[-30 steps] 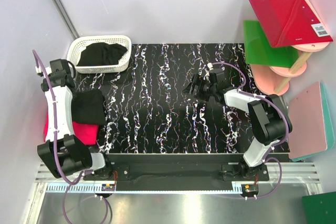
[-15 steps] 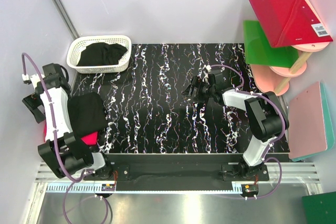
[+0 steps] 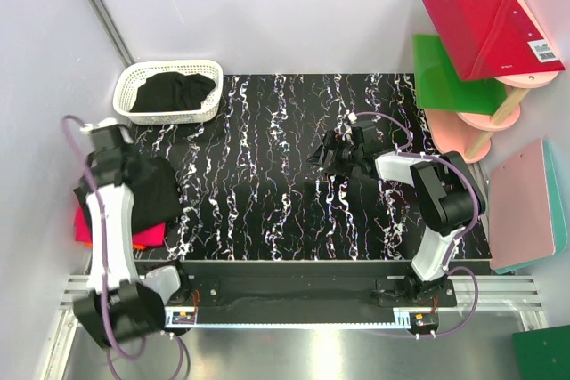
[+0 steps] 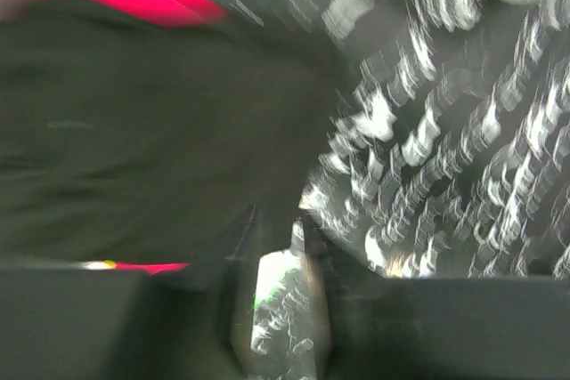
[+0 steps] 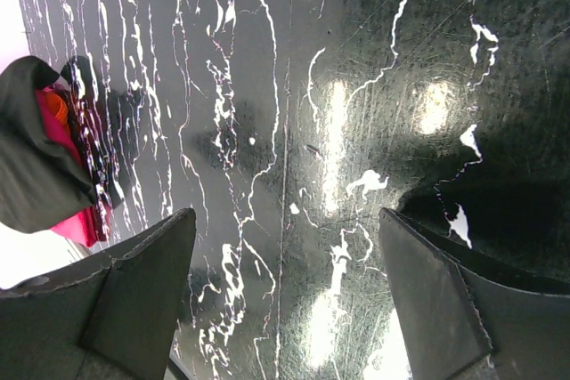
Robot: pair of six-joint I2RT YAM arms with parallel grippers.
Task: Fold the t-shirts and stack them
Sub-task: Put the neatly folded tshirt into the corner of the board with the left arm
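A folded black t-shirt [image 3: 153, 189] lies at the table's left edge on top of hot-pink [image 3: 83, 227] and orange [image 3: 148, 237] folded t-shirts. My left gripper [image 3: 120, 162] hovers over the black one's far edge. In the blurred left wrist view the left gripper [image 4: 280, 264] has a narrow gap between its jaws with only the table showing through, the black t-shirt [image 4: 134, 131] to its left. Another black t-shirt [image 3: 174, 91] sits in the basket. My right gripper [image 3: 334, 153] [image 5: 289, 264] stands wide open and empty above the marbled table [image 3: 267, 175].
The white lattice basket [image 3: 134, 86] stands at the back left corner. Stiff red [image 3: 490, 28], green [image 3: 450, 73] and pink [image 3: 463, 131] boards are on a rack at the right, with another pink board [image 3: 525, 206] below them.
My left arm swung out past the table's left edge, then back over the stack. Its jaws went wide and have narrowed again. The black t-shirt stays on the stack. The right arm barely moved.
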